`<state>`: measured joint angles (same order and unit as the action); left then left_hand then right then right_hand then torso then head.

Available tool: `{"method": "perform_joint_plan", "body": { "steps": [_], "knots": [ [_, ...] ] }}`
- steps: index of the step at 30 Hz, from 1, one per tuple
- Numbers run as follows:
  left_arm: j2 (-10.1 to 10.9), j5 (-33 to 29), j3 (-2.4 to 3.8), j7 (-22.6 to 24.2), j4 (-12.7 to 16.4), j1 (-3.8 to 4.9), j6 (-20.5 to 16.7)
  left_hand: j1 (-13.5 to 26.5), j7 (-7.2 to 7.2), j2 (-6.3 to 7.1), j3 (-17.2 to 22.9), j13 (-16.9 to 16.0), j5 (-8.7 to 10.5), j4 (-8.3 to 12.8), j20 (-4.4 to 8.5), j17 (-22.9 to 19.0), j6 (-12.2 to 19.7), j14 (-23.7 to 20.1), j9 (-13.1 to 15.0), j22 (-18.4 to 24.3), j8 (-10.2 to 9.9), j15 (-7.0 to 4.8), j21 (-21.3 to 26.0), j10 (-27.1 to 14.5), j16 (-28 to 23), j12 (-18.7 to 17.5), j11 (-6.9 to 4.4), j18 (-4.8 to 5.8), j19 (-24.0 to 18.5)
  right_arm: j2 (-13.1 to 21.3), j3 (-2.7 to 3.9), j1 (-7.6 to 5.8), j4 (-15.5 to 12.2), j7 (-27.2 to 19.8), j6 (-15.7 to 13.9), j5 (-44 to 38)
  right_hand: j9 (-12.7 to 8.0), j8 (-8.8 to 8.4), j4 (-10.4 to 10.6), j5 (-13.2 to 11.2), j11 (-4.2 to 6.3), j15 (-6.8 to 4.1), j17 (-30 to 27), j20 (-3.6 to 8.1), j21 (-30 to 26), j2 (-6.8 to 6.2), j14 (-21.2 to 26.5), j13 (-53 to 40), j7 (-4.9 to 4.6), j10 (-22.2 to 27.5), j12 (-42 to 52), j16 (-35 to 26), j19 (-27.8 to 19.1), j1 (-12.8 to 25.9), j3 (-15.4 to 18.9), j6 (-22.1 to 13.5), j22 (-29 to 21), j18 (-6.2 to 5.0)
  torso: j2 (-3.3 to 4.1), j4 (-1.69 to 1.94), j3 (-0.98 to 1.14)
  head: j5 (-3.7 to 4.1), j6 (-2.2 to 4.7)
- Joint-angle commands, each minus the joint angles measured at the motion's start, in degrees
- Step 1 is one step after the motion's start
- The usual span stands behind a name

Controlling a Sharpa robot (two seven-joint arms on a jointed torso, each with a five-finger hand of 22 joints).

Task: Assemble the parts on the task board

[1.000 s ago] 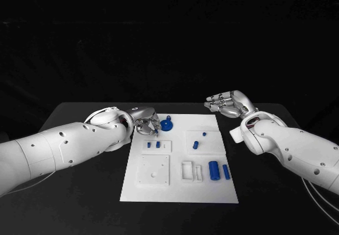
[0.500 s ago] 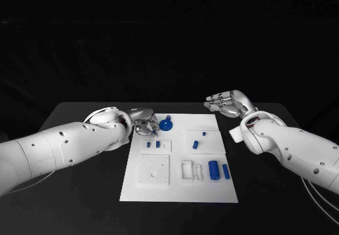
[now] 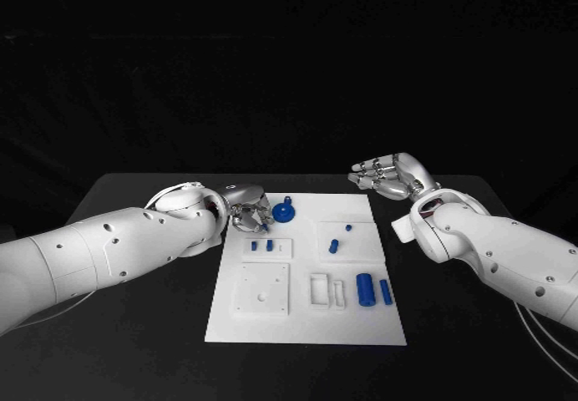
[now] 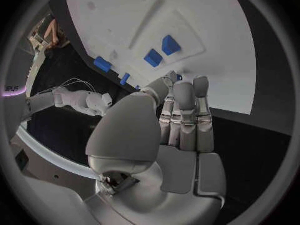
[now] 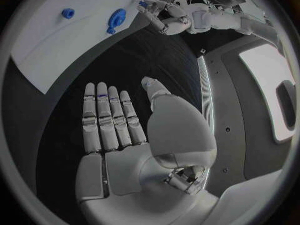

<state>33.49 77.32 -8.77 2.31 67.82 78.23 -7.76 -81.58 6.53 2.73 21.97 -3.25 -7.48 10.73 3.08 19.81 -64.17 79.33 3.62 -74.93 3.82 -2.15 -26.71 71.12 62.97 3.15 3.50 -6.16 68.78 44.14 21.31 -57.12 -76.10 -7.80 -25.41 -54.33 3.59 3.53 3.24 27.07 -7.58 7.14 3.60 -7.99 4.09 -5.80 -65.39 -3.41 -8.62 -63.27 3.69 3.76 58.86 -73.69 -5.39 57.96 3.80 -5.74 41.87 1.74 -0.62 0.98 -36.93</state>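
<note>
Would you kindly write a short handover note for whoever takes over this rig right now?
Left hand: at the white task board's far left edge, beside the round blue disc part; whether it holds anything is unclear.
Right hand: open, empty, above the black table beyond the board's far right corner.
Small blue peg parts and blue cylinder parts lie on the board.
Assembly remains.

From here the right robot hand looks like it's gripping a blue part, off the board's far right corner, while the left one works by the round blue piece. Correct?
Not quite. The right robot hand holds nothing: the right wrist view shows its fingers straight with a bare palm. It does sit off the task board's far right corner, and the left robot hand is by the round blue piece.
</note>
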Motion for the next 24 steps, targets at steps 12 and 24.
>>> {"method": "perform_joint_plan", "body": {
  "steps": [12,24],
  "knots": [
    [-1.22,-0.36,-0.79,0.38,-1.26,-0.30,1.06,-0.23,0.04,-0.43,-0.25,-0.06,0.07,-0.17,0.05,0.11,-0.08,0.00,-0.06,-1.18,-0.25,0.07,0.12,0.22,-0.30,0.20,0.14,-0.95,0.00,-0.12,0.03,0.03,-0.06,-0.76,0.71,-0.02,-0.09,-0.04,0.03,0.17,-0.17,0.09,-0.08,0.07,-0.08,0.42,-0.24,0.09,-0.09,0.19,-0.26,-0.27,-0.15,0.00,0.29,-0.43,-0.06,-0.56,0.04,-0.08,0.00,0.14,-0.13],
    [-1.94,-0.34,-1.36,-0.16,-2.23,-0.50,2.11,-0.26,0.06,-0.44,-0.21,-0.06,0.13,-0.13,0.04,0.14,0.02,-0.06,-0.06,-1.19,-0.26,0.09,0.12,0.14,-0.35,0.19,0.16,-0.95,0.00,-0.09,0.03,0.03,-0.07,-0.77,0.73,0.03,-0.09,-0.04,0.03,0.17,-0.17,0.09,-0.08,0.07,-0.08,0.42,-0.24,0.09,-0.09,0.19,-0.26,-0.27,-0.15,0.00,0.29,-0.43,-0.06,-0.56,0.00,0.02,-0.01,0.25,-0.25]
  ]
}}
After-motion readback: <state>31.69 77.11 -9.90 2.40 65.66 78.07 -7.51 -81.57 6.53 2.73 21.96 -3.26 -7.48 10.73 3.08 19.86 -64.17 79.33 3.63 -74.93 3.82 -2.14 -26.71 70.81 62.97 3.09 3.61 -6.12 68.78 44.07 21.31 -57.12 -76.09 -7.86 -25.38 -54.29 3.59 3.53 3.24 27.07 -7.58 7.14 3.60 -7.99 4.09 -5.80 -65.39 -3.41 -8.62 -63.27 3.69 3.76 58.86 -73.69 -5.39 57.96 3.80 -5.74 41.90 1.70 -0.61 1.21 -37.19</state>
